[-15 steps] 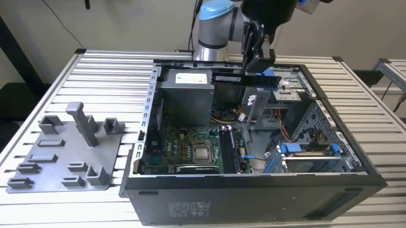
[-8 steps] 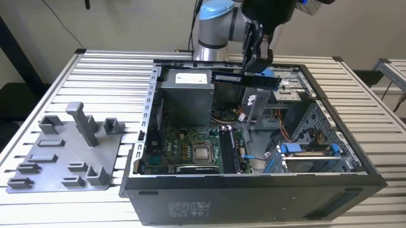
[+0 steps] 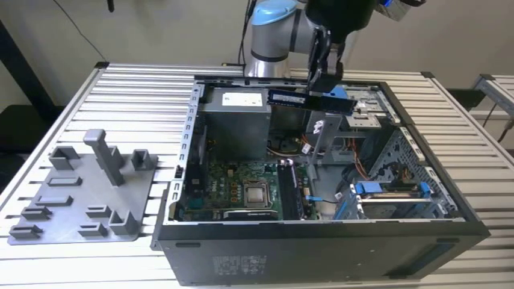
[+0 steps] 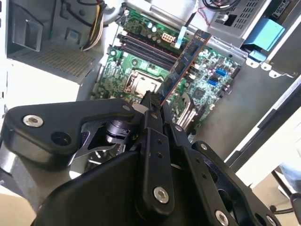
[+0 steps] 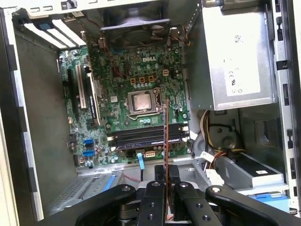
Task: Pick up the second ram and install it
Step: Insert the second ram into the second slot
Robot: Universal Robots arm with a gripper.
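Blue-green second ram (image 4: pixel 185 63) in hand (image 4: pixel 157 104)

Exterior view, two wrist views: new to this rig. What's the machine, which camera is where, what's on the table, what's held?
The machine is a silver robot arm with a black gripper. The exterior view looks from off the arm; both wrist views ride on it. On the slatted metal table sit an open black computer case holding a green motherboard and, on the exterior view's left, a grey plastic fixture plate. The gripper is shut on a long dark blue-green memory stick, over the case.
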